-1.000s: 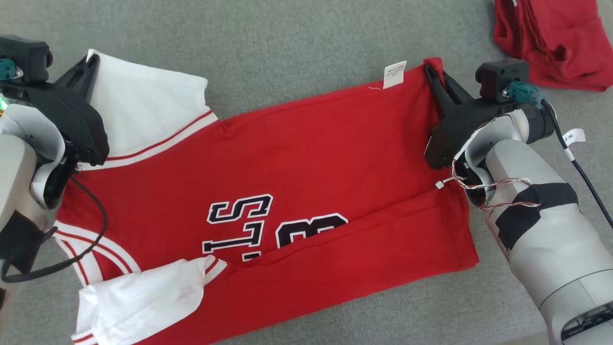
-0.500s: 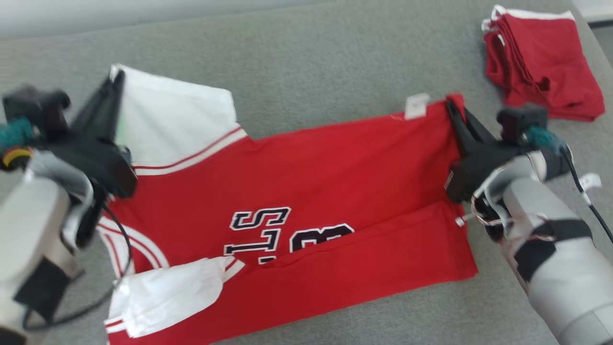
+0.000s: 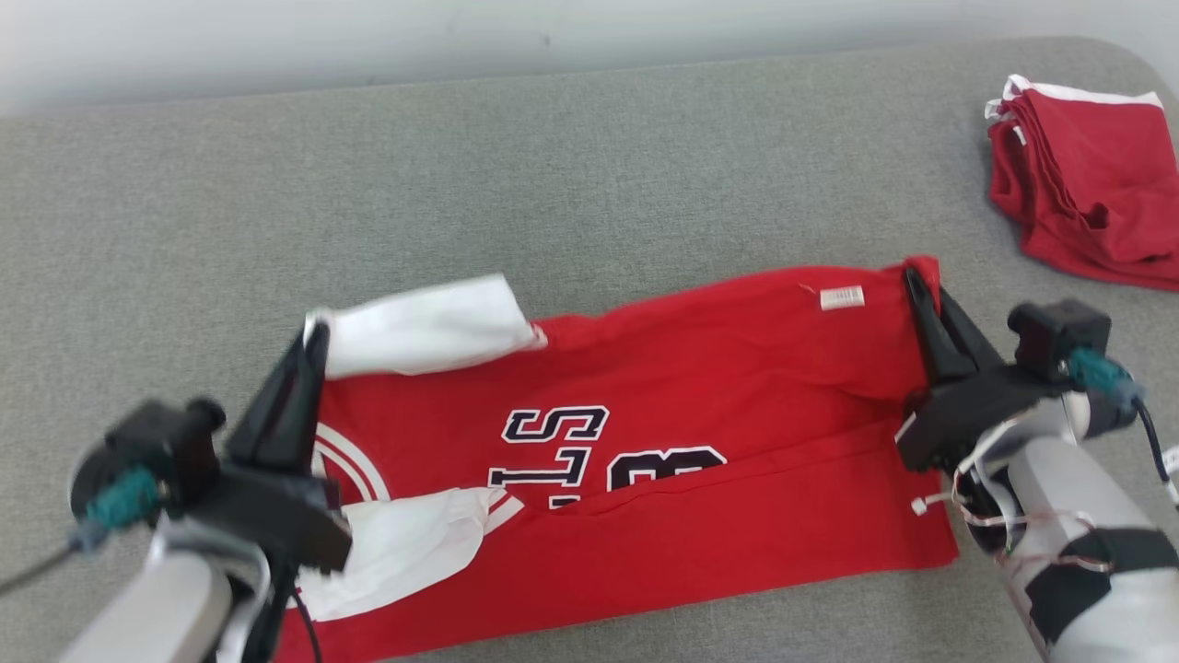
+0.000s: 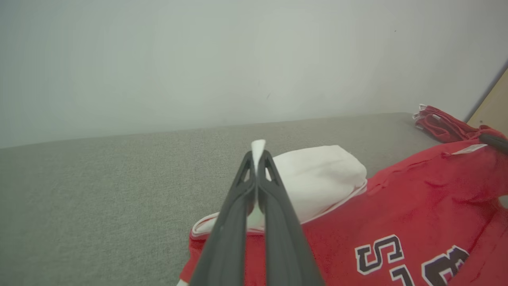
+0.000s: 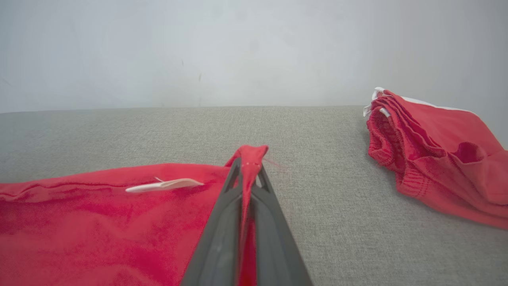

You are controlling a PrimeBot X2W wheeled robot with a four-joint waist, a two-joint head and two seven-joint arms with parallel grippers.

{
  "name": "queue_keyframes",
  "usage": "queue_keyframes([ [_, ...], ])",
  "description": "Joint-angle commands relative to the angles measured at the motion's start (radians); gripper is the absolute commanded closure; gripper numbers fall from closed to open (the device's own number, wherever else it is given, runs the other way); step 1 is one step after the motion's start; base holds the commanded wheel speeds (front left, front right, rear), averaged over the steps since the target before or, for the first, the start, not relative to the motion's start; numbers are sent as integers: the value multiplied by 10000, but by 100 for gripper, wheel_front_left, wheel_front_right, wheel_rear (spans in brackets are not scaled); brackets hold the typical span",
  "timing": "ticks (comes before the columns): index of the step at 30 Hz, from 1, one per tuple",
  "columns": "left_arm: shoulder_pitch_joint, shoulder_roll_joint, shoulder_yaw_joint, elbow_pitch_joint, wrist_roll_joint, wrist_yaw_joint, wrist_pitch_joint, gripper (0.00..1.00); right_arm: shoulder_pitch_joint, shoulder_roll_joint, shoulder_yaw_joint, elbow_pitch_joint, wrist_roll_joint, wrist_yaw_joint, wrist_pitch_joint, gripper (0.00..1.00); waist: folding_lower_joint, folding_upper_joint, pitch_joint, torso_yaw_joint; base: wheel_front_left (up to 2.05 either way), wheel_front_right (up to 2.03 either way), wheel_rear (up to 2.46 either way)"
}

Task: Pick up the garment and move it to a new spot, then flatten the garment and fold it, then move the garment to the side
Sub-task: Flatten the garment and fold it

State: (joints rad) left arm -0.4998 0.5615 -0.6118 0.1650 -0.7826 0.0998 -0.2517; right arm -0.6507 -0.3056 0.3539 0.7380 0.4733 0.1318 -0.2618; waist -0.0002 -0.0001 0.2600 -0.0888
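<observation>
The red jersey (image 3: 737, 516) carries black, white-edged lettering (image 3: 551, 425) lying sideways across its chest. An S reads clearly with a T or 1 just beside it, and to their right a large rounded figure, an 8 or a 3, is cut off by a fold of the cloth. A small white tag (image 3: 842, 297) at the jersey's far right edge bears print too small to read.

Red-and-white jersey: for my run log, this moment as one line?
left gripper: shut on red-and-white jersey sleeve | right gripper: shut on hem corner | rest lying on grey fabric surface | red folded pile: far right
</observation>
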Motion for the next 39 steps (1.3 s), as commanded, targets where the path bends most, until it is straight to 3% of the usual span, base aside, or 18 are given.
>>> queue_keyframes([
  [1,425,-15,71,-207,40,119,-85,100,311,26,-136,-143,-138,-29,-34,100,2,1,-41,49,0,0,0],
  [8,1858,-443,439,-892,280,503,-147,100,1463,56,-998,-1149,-480,-29,-35,100,2,1,-140,242,0,0,0],
  [13,2853,-1019,1319,-1301,570,652,-142,100,2433,130,-1527,-2084,-690,-29,-34,100,2,1,-313,309,0,0,0],
  [22,4487,-1994,2137,-1304,1084,228,-136,100,3919,65,-2103,-2976,-731,-29,-24,100,2,1,-622,444,0,0,0],
  [23,4598,-2072,2206,-1216,1135,156,-136,100,4014,66,-2134,-2953,-712,-29,-24,93,2,1,-667,456,0,0,0],
  [24,4680,-2124,2268,-1128,1200,78,-136,100,4061,67,-2160,-2990,-716,-29,-24,50,2,1,-696,464,0,0,0],
  [25,4728,-2202,2344,-1057,1274,32,-136,100,4111,82,-2196,-3036,-721,-29,-24,0,2,1,-733,468,0,0,0],
  [26,4781,-2297,2440,-986,1366,13,-137,100,4188,102,-2228,-3044,-714,-29,-26,0,2,1,-768,465,0,0,0],
  [28,4916,-2452,2583,-883,1555,-7,-137,52,4302,129,-2305,-3099,-686,-29,-24,0,2,1,-833,451,0,0,0],
  [29,4969,-2509,2669,-845,1644,-8,-137,0,4333,139,-2347,-3162,-678,-29,-24,0,2,1,-868,444,0,0,0],
  [39,5361,-3123,3973,-1166,3009,-110,-137,0,4726,49,-2507,-3453,-606,-29,-23,0,2,1,-1172,398,0,0,0],
])
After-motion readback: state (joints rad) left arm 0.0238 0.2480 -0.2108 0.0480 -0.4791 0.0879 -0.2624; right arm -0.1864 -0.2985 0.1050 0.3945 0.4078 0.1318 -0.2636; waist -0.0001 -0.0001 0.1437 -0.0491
